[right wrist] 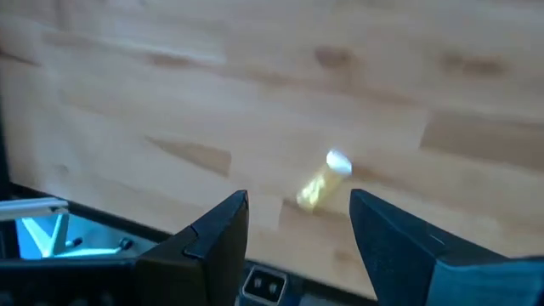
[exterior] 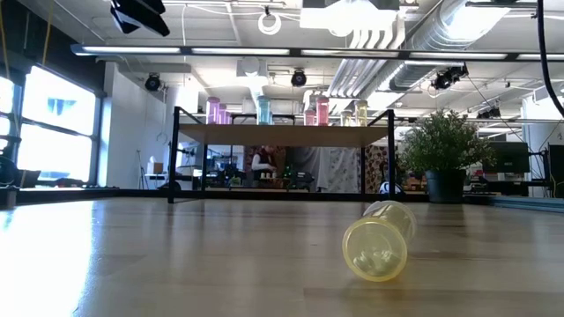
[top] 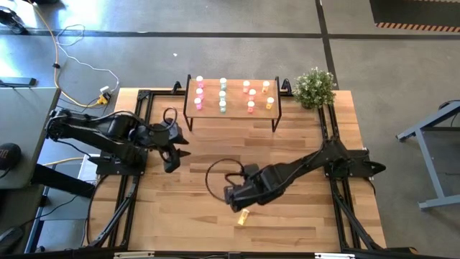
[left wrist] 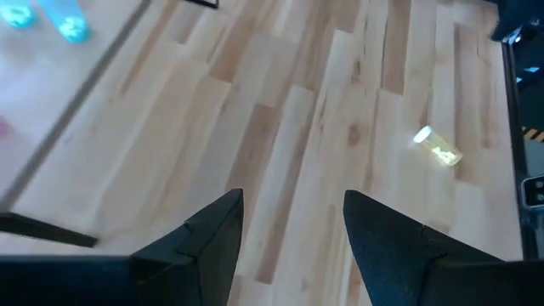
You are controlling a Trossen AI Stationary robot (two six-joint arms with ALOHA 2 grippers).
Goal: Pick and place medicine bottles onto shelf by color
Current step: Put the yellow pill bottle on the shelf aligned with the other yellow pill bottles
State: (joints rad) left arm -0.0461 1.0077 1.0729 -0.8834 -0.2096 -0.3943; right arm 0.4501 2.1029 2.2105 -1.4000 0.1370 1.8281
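Both sets of jaws stood apart and held nothing. Between the dark fingers of the right gripper (right wrist: 297,246), hanging high over the front of the table (top: 302,216), lay one yellow bottle (right wrist: 323,180) on its side, alone on the bare wood just beyond the fingertips and nearer the table's front edge. Its long axis ran slantwise across the planks, pale cap at the far end from the jaws, though from above it was small enough that I could only guess at the exact angle. That arm was plainly the nearer one. The left gripper (top: 171,147) waited well apart, off toward the left side, with the same bottle far ahead of it. Farther back, the shelf (top: 231,115) carried the other bottles upright in rows: pink, green, red-orange, yellow. A potted plant (top: 314,88) stood beside it.
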